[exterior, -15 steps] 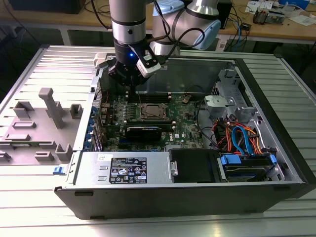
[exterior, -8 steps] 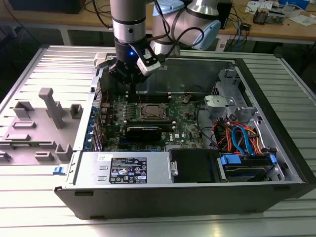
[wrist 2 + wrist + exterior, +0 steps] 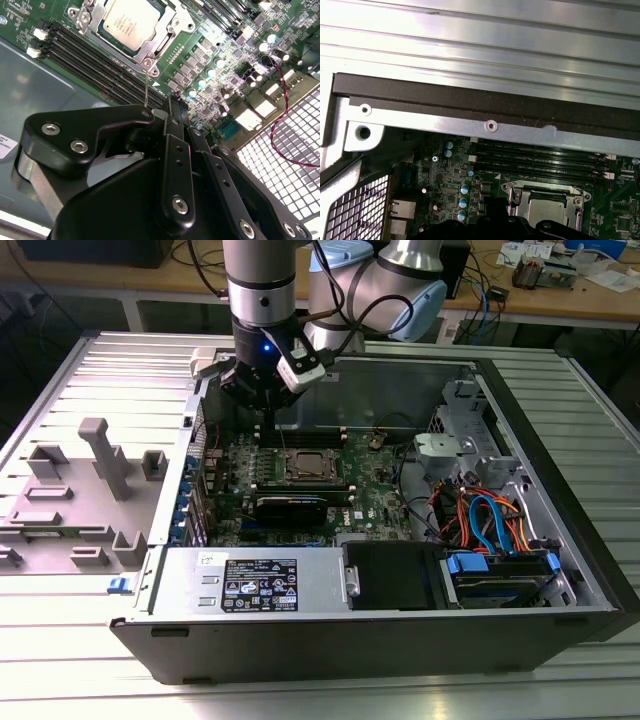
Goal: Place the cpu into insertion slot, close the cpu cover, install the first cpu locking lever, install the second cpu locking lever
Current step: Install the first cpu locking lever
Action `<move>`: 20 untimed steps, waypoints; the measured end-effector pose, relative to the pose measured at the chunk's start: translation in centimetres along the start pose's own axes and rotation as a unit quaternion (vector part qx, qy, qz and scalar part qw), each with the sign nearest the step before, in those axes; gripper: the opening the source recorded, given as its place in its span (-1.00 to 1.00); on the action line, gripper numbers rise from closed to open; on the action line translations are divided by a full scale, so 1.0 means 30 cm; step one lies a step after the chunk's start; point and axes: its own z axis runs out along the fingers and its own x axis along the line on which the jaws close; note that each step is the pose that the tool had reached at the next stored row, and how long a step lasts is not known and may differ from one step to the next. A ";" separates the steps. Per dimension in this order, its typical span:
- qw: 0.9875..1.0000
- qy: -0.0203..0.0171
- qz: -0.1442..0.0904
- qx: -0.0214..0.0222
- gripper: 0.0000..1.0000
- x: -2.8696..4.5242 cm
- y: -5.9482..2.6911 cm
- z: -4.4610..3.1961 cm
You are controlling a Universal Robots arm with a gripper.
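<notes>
The cpu (image 3: 127, 22) sits in the insertion slot (image 3: 84, 19), framed by the lowered cpu cover (image 3: 151, 46). A thin wire lever (image 3: 146, 87) stands up at the socket corner, just beside the gripper (image 3: 172, 107), whose fingers are drawn together above the green board (image 3: 210, 60).

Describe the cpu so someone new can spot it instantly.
Start at the open computer case and find the green motherboard lying inside it. Near its middle, beside the long black memory slots, sits the silvery square cpu cover. The cpu is the flat, dull grey square showing through that frame's window, far smaller than the black graphics card nearby.
</notes>
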 end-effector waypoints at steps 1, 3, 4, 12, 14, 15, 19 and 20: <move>1.000 0.000 0.000 0.000 -0.79 0.000 0.001 0.000; 1.000 0.000 0.000 0.000 -0.79 0.000 0.001 0.000; 1.000 0.000 0.000 0.000 -0.79 0.000 0.001 0.000; 1.000 0.000 0.000 0.000 -0.79 -0.004 0.008 0.001; 1.000 0.000 0.000 0.000 -0.79 -0.004 0.009 0.001; 1.000 0.000 0.000 0.000 -0.79 -0.006 0.010 0.001; 1.000 0.000 0.000 0.000 -0.79 -0.016 0.010 0.001; 1.000 0.000 0.000 0.000 -0.79 -0.018 0.010 0.001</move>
